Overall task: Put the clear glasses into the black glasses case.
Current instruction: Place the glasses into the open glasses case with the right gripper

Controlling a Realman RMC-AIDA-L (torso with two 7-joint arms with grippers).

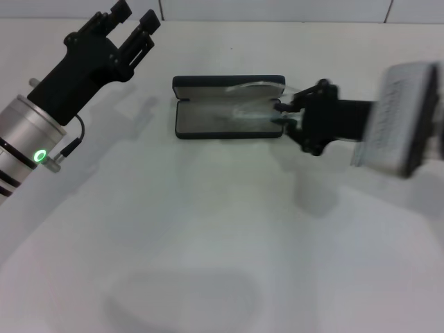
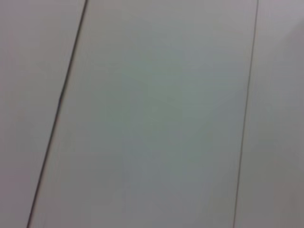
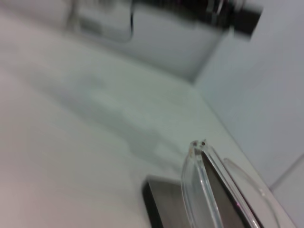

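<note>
The right gripper (image 1: 283,114) reaches in from the right, fingers pinched on one end of the clear glasses (image 1: 250,111). The left gripper (image 1: 135,19) is raised far left of it, fingers parted.

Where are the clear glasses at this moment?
In the head view, the clear glasses hang over the open black glasses case at table centre-back, their right end at the right pincer.
</note>
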